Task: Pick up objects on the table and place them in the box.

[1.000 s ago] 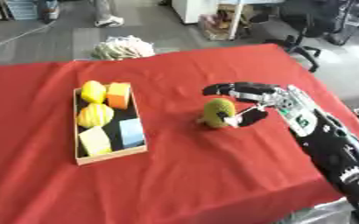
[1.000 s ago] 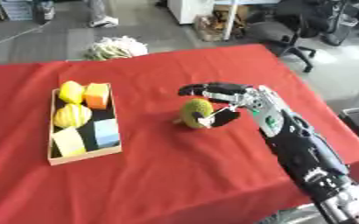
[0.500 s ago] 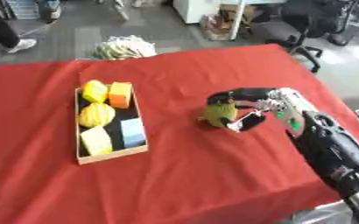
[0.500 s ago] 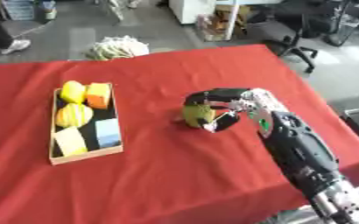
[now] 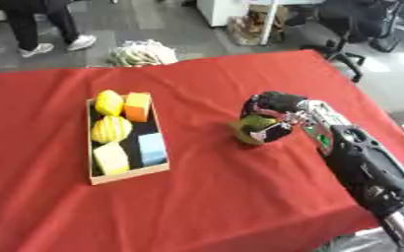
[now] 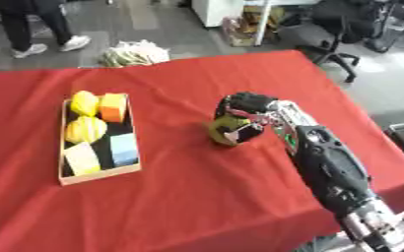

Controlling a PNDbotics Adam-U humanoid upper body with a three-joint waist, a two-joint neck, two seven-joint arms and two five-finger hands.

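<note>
A yellow-green rounded object [image 5: 250, 129] sits on the red tablecloth right of centre, and my right hand [image 5: 274, 109] has its fingers and thumb curled round it from above and the right. The shallow wooden box [image 5: 124, 174] lies to the left on the cloth. Inside it are a yellow fruit [image 5: 108, 102], an orange block [image 5: 137, 106], a ribbed yellow fruit [image 5: 111, 129], a pale yellow block [image 5: 112, 159] and a light blue block [image 5: 151, 148]. My left hand shows in neither view.
The red table [image 5: 197, 206] ends at the right just past my forearm [image 5: 365, 167]. A pale bundle [image 5: 140, 52] lies on the floor beyond the far edge. Office chairs [image 5: 348, 19] stand at the upper right.
My right hand has gone from open around the yellow-green object to curled shut over it. The camera has shifted slightly.
</note>
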